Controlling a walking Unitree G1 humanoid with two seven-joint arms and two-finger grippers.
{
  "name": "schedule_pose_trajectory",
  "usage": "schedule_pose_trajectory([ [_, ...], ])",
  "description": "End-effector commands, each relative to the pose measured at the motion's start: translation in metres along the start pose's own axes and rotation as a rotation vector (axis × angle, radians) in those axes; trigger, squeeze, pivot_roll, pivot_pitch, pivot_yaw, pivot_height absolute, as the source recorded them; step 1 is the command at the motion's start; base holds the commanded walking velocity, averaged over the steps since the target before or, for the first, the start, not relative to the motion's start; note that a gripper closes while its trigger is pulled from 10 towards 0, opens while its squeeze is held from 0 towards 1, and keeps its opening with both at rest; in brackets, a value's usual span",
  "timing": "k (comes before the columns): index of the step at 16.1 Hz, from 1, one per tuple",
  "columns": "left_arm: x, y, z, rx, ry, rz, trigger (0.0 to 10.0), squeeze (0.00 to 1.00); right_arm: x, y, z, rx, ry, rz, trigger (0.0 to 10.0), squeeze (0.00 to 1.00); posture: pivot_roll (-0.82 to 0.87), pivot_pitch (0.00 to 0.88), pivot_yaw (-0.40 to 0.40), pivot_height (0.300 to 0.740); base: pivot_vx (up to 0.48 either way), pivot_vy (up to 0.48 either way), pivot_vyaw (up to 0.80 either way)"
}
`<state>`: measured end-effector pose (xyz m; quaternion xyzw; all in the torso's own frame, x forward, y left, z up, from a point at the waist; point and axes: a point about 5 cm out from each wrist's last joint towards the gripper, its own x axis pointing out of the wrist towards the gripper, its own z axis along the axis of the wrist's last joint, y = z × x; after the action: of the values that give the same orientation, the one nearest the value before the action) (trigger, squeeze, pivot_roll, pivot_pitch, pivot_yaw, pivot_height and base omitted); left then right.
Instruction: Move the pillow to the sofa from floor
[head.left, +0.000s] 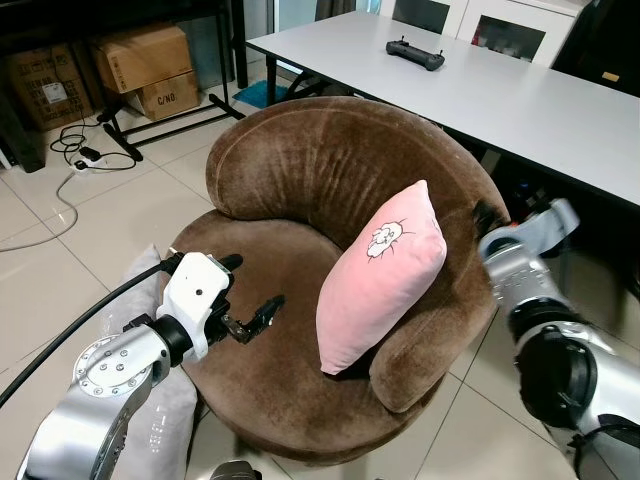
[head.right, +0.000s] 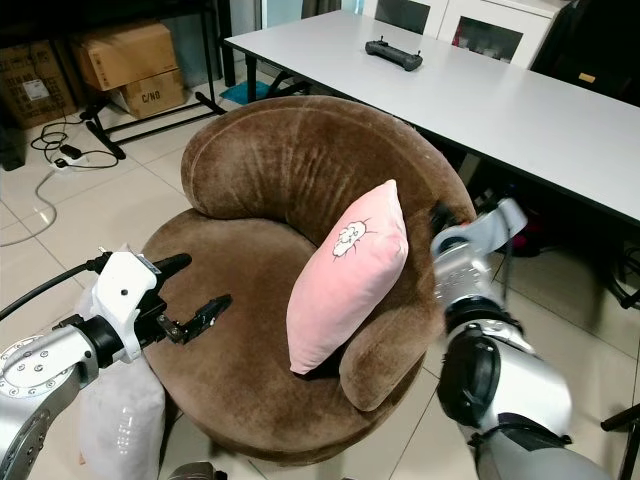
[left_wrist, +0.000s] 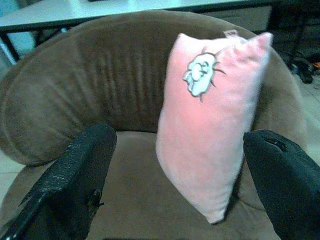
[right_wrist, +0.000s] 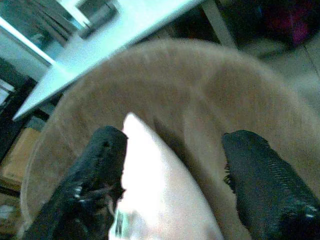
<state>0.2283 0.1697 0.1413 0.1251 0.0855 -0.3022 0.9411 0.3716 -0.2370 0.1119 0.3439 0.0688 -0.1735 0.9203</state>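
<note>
pink pillow up on the brown chair, both grippers empty

the left gripper (head.left: 248, 300) hung over the front-left part of the seat, its two black fingers spread wide with nothing between them. in the left wrist view those fingers (left_wrist: 75, 180) framed the pillow from well apart, no contact. the right gripper (right_wrist: 175, 175) was up by the chair's right arm, to the right of the pillow's top corner, also spread wide and empty; in the right wrist view one finger (right_wrist: 97, 170) looked just beside the pillow's edge, but that view was blurry so i couldn't tell if it was touching.

the soft pink rectangular pillow with a small white cartoon patch (head.left: 380, 275) stood on end, tilted, on the round brown velvet sofa chair (head.left: 300, 170), leaning into the corner where the backrest met the right arm, lower corner down on the seat cushion.

further out: a second pale grey-white cushion (head.right: 120, 415) lay on the tiled floor (head.left: 90, 230) against the chair's left side, under the left arm. behind the chair was a long white table (head.left: 500, 90) with a black handheld controller (head.left: 414, 53) on it. cardboard boxes (head.left: 145, 65) and a white power strip with cables (head.left: 85, 155) sat at the far left.
</note>
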Motion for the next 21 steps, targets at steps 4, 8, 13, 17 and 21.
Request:
schedule_pose_trajectory([
  [4, 0.002, 0.001, 0.003, -0.008, -0.067, 0.19, 10.0, 0.0, -0.017, -0.001, -0.009, -0.298, -0.054, 0.192, 10.0, 0.0, 0.11, 0.0, -0.063, 0.74, 0.0, 0.0, 0.0],
  [8, -0.008, 0.002, -0.001, 0.031, -0.067, 0.4, 10.0, 0.0, -0.081, 0.004, -0.043, -0.47, -0.043, 0.263, 10.0, 0.0, 0.1, 0.0, -0.066, 0.74, 0.0, 0.0, 0.0],
  [13, -0.012, -0.002, -0.008, 0.014, -0.047, 0.474, 10.0, 0.0, -0.121, 0.001, -0.057, -0.733, 0.002, 0.287, 10.0, 0.0, 0.11, 0.0, -0.075, 0.74, 0.0, 0.0, 0.0],
  [17, -0.014, -0.001, -0.012, -0.01, -0.037, 0.494, 10.0, 0.0, -0.136, 0.009, -0.069, -0.717, 0.073, 0.347, 10.0, 0.0, 0.09, 0.0, -0.017, 0.74, 0.0, 0.0, 0.0],
  [21, -0.013, 0.003, -0.012, -0.009, -0.044, 0.499, 10.0, 0.0, -0.122, 0.004, -0.055, -0.745, 0.063, 0.278, 10.0, 0.0, 0.11, 0.0, -0.064, 0.74, 0.0, 0.0, 0.0],
])
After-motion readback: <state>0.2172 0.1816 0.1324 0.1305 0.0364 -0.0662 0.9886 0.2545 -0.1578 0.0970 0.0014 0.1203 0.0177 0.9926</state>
